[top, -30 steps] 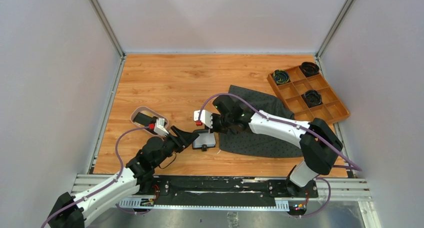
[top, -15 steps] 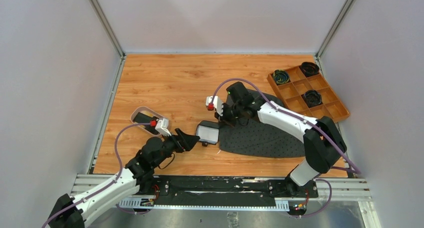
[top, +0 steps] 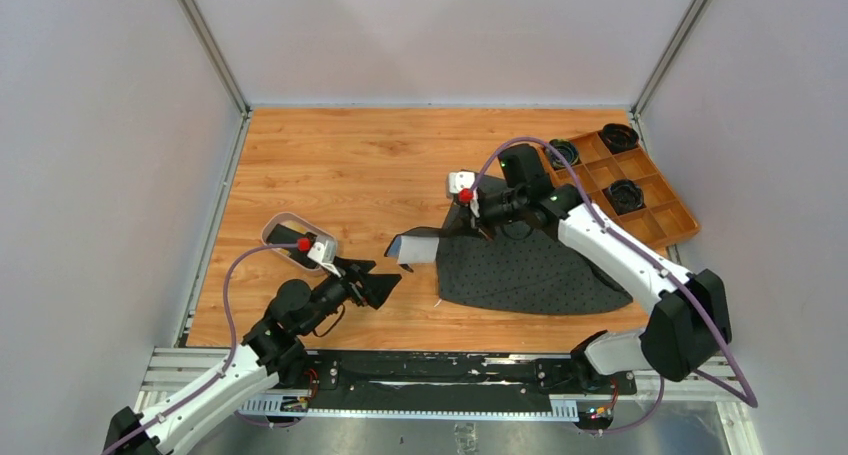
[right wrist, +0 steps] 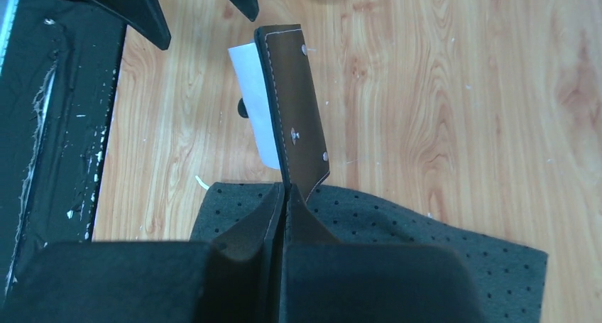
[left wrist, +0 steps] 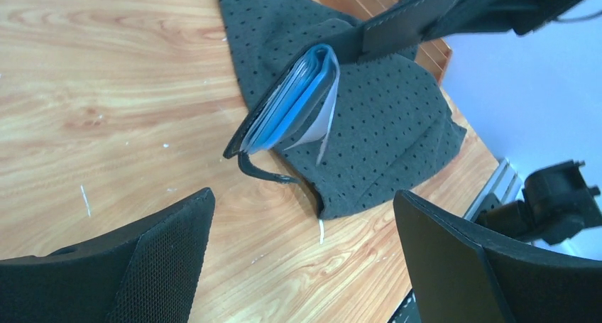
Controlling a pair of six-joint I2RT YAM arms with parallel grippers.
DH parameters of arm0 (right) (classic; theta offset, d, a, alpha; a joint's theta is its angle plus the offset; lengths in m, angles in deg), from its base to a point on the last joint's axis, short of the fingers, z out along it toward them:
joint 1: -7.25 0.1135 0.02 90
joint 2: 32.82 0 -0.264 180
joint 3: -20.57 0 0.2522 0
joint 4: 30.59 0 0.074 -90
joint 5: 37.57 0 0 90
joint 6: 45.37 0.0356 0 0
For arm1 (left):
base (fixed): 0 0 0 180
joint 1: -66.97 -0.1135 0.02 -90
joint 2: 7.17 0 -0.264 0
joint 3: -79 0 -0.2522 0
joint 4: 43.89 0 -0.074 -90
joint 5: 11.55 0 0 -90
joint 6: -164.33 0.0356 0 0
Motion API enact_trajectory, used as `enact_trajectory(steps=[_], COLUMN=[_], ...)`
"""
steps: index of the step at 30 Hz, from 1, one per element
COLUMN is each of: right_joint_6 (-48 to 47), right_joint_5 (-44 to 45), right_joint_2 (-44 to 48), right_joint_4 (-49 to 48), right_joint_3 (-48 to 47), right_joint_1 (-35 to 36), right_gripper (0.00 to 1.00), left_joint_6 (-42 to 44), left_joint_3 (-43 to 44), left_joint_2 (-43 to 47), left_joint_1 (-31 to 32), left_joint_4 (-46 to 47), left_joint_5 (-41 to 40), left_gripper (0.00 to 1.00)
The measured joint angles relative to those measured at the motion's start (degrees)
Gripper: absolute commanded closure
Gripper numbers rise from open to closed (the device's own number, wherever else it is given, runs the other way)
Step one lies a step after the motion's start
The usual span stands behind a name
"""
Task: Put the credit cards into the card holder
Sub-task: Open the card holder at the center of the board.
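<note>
The black card holder (top: 415, 247) hangs open above the wood near the grey mat's left edge. My right gripper (top: 464, 229) is shut on one flap of it; in the right wrist view my right gripper (right wrist: 285, 195) pinches the stitched black flap (right wrist: 296, 103), with a pale sheet (right wrist: 250, 106) behind. In the left wrist view the holder (left wrist: 312, 89) shows pale blue cards (left wrist: 280, 121) stacked inside and its snap tab (left wrist: 264, 174) dangling. My left gripper (top: 384, 283) is open and empty, low in front of the holder (left wrist: 305, 259).
A dotted grey mat (top: 530, 265) lies under the right arm. A pinkish tray (top: 275, 225) holding a dark object sits left of my left gripper. An orange-brown compartmented box (top: 590, 190) with dark round items stands at the back right.
My right gripper has lifted the card holder off the table and carried it right and back. My left gripper has barely moved and has opened wider.
</note>
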Motion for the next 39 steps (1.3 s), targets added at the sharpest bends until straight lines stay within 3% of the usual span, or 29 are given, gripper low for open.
enact_trajectory(steps=[11, 14, 22, 27, 35, 39], right_joint_6=[-13.5, -16.5, -17.8, -17.1, -15.8, -14.5], right_joint_5=[-12.7, -15.3, -20.3, -22.5, -24.9, -25.7], right_joint_2=[3.4, 4.5, 4.9, 4.5, 4.0, 2.8], right_joint_4=[14.6, 18.4, 22.8, 23.3, 23.3, 23.3], right_joint_3=[-5.8, -7.9, -10.0, -10.1, -10.1, -10.1], right_joint_1=[-8.1, -10.8, -12.4, -13.6, -14.8, -14.9], right_gripper=[1.00, 1.00, 1.00, 1.00, 1.00, 1.00], left_joint_6=[15.8, 18.1, 21.9, 30.3, 37.4, 38.2], left_joint_3=[0.0, -0.1, 0.0, 2.4, 5.6, 6.0], left_joint_2=[9.9, 9.9, -2.4, -13.5, -22.8, -27.2], left_joint_1=[0.0, 0.0, 2.2, 11.4, 14.2, 14.8], left_joint_4=[0.3, 4.6, 17.4, 18.5, 22.7, 27.2], left_joint_5=[6.7, 10.7, 17.9, 16.4, 12.3, 11.2], left_gripper=[0.02, 0.02, 0.03, 0.06, 0.08, 0.16])
